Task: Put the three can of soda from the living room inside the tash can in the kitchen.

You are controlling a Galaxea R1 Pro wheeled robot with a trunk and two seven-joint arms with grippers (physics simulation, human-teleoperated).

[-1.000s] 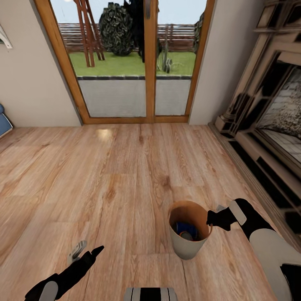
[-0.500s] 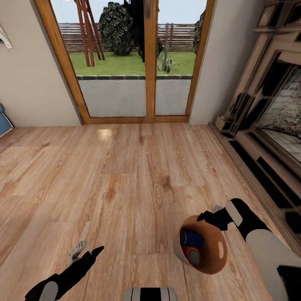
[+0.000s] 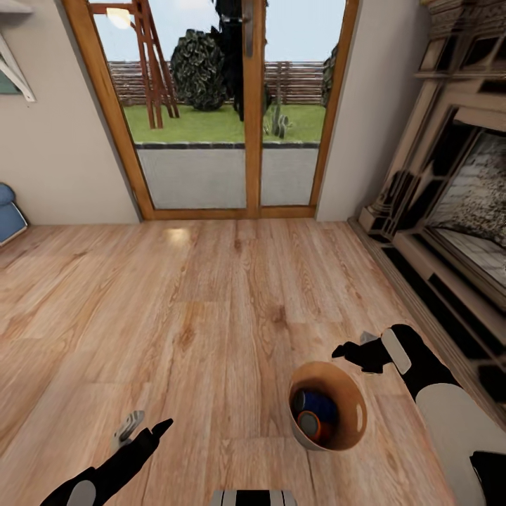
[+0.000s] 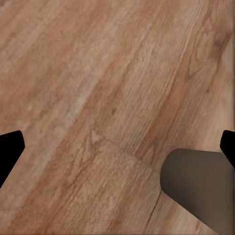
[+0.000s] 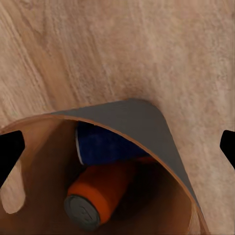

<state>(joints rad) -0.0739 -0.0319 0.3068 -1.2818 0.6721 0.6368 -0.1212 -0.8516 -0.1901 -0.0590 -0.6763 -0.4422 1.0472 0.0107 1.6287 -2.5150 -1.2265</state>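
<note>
The trash can (image 3: pixel 349 429), holding a blue can (image 3: pixel 318 404) and an orange can (image 3: pixel 309 423), is beside the wide-open, empty right gripper (image 3: pixel 349 351); regripping at the rim is advised.

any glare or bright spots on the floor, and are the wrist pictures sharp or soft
Head view: one pale glare patch on the wood floor near the glass door, edges bowed by the wide lens. Left wrist view: floor grain soft. Right wrist view: the orange can in the bin fairly crisp.

Its 2 arms are glossy black with white-grey shell panels, each ending in a black gripper (image 3: pixel 353 349) with pointed fingers.
</note>
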